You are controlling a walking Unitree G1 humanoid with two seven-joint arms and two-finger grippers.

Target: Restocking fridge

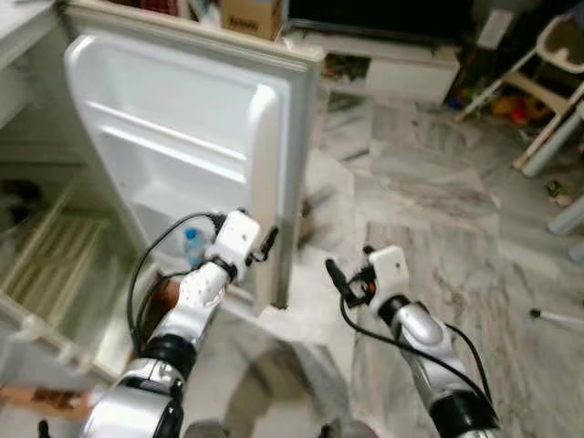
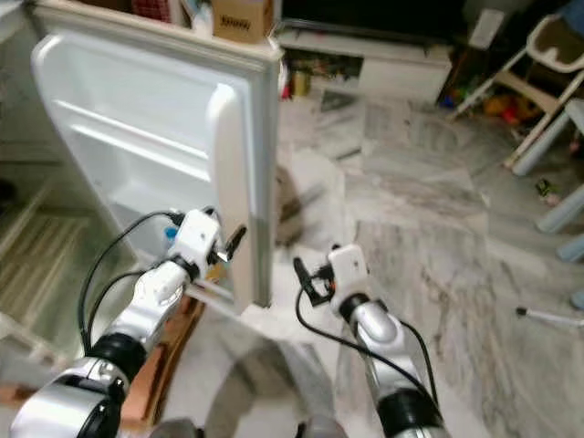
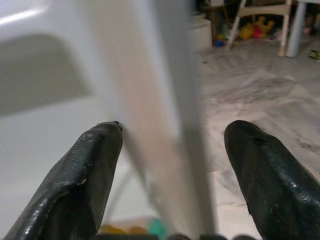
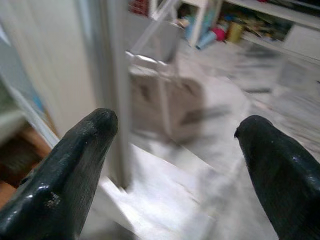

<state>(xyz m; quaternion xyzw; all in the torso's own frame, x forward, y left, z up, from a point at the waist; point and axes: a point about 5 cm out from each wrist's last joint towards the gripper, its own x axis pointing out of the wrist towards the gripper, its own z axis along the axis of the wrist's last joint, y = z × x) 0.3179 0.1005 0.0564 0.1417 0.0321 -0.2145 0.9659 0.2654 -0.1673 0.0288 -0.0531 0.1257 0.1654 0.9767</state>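
Veined marble floor (image 1: 438, 210); smooth white fridge door (image 1: 182, 137) between left gripper (image 3: 170, 165) jaws.

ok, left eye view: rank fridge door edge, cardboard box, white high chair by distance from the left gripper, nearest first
1. Fridge door edge: right at the left gripper, whose open fingers sit either side of it in the left wrist view.
2. Cardboard box: beyond the door's top edge, straight ahead.
3. White high chair: far corner of the room, off to the robot's right.
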